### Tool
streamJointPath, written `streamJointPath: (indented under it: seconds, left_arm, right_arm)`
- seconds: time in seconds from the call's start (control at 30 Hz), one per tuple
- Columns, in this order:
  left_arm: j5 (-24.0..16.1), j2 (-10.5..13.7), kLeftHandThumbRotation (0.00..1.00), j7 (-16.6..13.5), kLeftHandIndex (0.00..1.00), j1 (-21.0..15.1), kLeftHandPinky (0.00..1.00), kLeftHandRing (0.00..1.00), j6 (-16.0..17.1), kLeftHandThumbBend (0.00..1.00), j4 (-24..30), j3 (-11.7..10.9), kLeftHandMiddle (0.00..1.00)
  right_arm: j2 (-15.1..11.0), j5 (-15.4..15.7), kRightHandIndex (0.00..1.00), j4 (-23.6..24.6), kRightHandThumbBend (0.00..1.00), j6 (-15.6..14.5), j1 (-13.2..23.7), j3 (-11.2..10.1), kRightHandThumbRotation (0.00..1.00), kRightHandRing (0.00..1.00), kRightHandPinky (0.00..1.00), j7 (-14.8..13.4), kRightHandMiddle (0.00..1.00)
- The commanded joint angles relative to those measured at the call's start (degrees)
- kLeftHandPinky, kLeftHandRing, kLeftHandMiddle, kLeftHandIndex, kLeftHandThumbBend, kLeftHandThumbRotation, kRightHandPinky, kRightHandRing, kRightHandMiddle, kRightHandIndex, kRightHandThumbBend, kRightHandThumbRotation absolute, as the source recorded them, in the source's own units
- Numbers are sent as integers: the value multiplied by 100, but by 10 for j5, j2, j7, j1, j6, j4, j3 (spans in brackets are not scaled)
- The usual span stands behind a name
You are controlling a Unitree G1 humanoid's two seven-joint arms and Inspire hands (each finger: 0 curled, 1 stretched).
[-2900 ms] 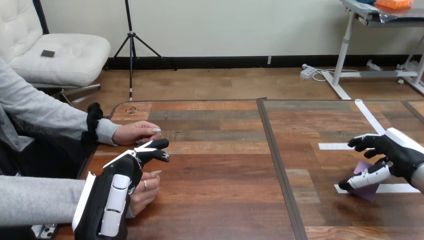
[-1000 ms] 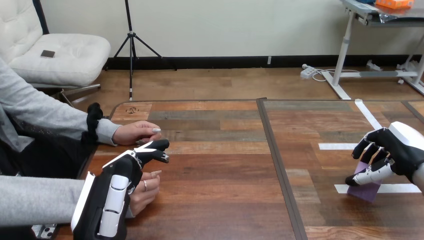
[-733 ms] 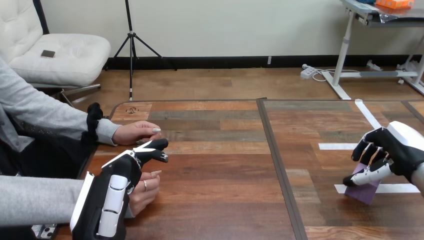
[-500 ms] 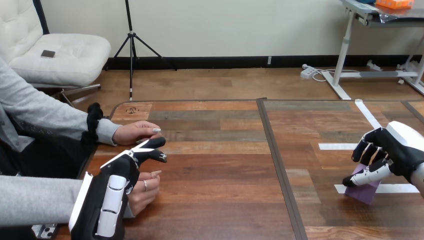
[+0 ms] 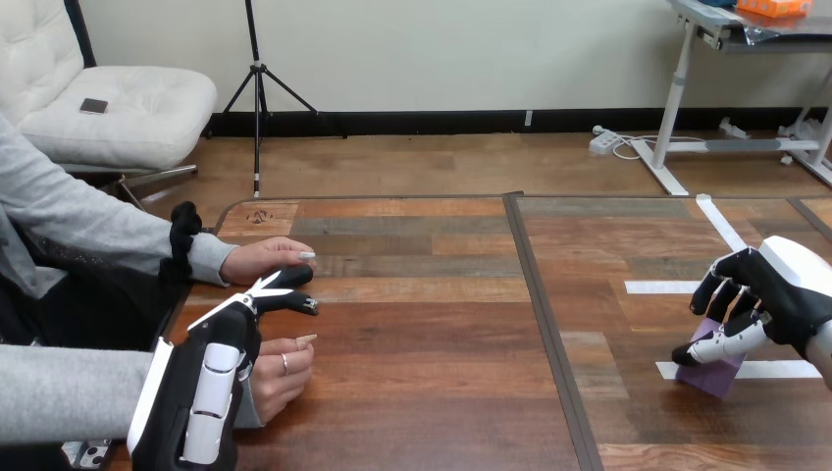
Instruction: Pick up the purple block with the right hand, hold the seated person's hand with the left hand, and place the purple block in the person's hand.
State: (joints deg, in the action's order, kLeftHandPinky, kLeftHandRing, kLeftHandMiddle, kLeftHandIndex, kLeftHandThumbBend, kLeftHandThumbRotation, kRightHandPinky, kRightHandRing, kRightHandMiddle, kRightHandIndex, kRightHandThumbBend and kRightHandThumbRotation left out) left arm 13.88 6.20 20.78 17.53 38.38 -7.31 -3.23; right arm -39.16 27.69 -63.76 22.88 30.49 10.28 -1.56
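right hand [image 5: 785,292] curled round purple block [image 5: 710,372], thumb in front

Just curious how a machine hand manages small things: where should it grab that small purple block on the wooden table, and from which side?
I'd pinch its near and far faces, coming from above. The small purple block lies low on the wooden table, so nothing fits under it, while both faces are within reach. The right hand sits so: thumb in front, fingers curled behind.
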Motion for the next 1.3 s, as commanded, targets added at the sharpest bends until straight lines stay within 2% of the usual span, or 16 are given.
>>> streamJointPath:
  seconds: [0.0,0.4,0.7,0.9,1.07,1.17,1.2,1.23,1.27]
  left_arm:
    - [-8,2,100,-6,58,-32,100,94,9,64,3,-7,81]
    - [-1,3,100,0,58,-37,100,93,12,63,-4,-7,80]
    - [1,5,100,3,59,-39,100,93,11,61,-3,-7,81]
    - [2,6,100,7,59,-43,100,92,18,59,-5,-9,80]
    - [-7,8,100,2,58,-44,97,87,21,56,-1,-13,79]
    - [-14,7,100,-4,58,-49,90,84,34,53,-6,-17,78]
    - [-16,7,100,-5,57,-50,85,82,38,51,-8,-18,77]
    - [-22,5,100,-10,57,-55,85,82,49,51,-14,-22,77]
    - [-25,4,100,-13,56,-58,78,79,56,48,-18,-24,75]
  right_arm:
    - [-6,-15,44,10,88,12,27,-14,0,41,37,-26,45]
    - [-4,-29,45,32,87,19,23,-20,0,42,38,-38,46]
    - [2,-62,45,44,86,29,19,-38,0,44,40,-26,47]
    - [11,-102,45,42,87,41,18,-63,0,44,40,-23,46]
    - [23,-150,45,47,87,39,16,-91,0,43,39,-7,45]
    - [28,-177,44,53,87,42,13,-104,0,42,38,4,45]
    - [29,-182,44,55,87,43,12,-107,0,41,37,6,44]
    - [33,-196,44,58,87,45,10,-115,0,41,37,11,44]
    - [35,-205,44,60,87,46,8,-120,0,39,36,15,44]
